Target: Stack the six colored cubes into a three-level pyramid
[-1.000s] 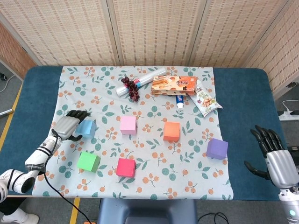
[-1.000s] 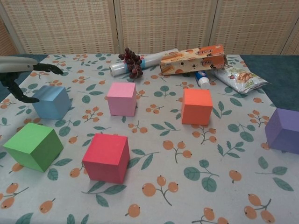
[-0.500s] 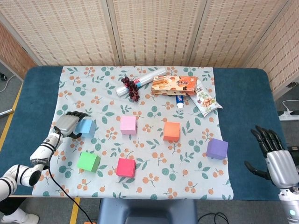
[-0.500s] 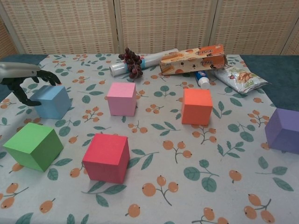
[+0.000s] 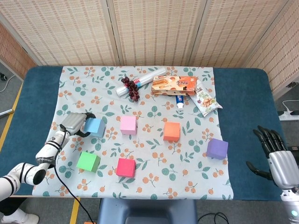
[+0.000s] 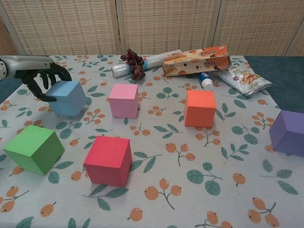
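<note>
Covering the blue table (image 5: 39,88), a floral cloth (image 5: 154,177) fronts wicker screens (image 5: 154,28); left hand (image 5: 74,123) grips the blue cube (image 5: 95,127), right hand (image 5: 278,156) splayed.

The left hand (image 6: 40,76) gripped the blue cube (image 6: 68,98), which sat tilted, left of the pink cube (image 6: 124,100). The orange cube (image 6: 200,108) stood right of the pink cube, the purple cube (image 6: 288,132) farther right at the frame's edge. The red cube (image 6: 109,160) lay in front of the pink cube, the green cube (image 6: 33,148) to its front left. Behind the pink cube lay grapes (image 6: 134,63), a roll (image 6: 153,61), a box (image 6: 196,60) and a snack bag (image 6: 244,79).
</note>
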You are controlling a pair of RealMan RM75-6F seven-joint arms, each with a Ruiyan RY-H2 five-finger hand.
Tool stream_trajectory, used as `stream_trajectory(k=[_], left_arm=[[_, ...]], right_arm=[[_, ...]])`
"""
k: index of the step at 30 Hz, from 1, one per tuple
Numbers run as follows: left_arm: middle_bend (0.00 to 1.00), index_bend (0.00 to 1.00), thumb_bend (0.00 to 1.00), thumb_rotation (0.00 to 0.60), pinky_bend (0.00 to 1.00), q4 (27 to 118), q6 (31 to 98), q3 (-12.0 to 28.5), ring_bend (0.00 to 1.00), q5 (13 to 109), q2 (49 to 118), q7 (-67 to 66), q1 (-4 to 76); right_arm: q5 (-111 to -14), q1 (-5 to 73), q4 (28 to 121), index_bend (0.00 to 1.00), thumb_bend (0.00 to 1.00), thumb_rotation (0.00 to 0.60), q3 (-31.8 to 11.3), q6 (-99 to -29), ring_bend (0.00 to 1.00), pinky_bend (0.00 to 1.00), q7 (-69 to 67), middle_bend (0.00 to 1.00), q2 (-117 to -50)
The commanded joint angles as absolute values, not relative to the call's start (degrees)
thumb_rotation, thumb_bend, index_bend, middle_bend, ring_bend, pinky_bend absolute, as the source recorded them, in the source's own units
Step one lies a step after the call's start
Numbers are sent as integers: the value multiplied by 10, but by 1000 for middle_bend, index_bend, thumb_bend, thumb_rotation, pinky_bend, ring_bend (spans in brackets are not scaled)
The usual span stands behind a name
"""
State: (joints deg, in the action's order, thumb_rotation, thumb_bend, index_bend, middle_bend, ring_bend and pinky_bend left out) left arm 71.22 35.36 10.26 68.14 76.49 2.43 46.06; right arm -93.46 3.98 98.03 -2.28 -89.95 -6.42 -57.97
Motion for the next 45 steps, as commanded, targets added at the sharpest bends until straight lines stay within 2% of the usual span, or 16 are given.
stream_trajectory(k=[1, 10, 20, 27, 45], left_arm=[[401, 335, 333, 600, 370, 718, 352, 113, 340, 651, 776, -2, 478], [395, 335, 334, 600, 359, 721, 353, 122, 335, 508, 819, -96, 526], [384, 312, 336, 600, 358, 727, 382, 105, 329, 398, 850, -183, 567], [380, 311, 333, 600, 355, 730, 404, 94, 326, 367, 859, -220, 583], [376, 309, 332, 600, 345, 722, 404, 86, 320, 344, 868, -239, 600]], right_arm=[[-934, 39, 979, 0, 149, 600, -23, -900, 0, 0, -67, 0, -579], [-929, 36, 975, 0, 148, 600, -24, -901, 0, 0, -74, 0, -577], [-924, 36, 970, 0, 148, 600, -26, -898, 0, 0, -80, 0, -576], [-921, 37, 964, 0, 148, 600, -27, -897, 0, 0, -87, 0, -578], [-914, 35, 955, 0, 148, 600, -30, -895, 0, 0, -97, 0, -579]])
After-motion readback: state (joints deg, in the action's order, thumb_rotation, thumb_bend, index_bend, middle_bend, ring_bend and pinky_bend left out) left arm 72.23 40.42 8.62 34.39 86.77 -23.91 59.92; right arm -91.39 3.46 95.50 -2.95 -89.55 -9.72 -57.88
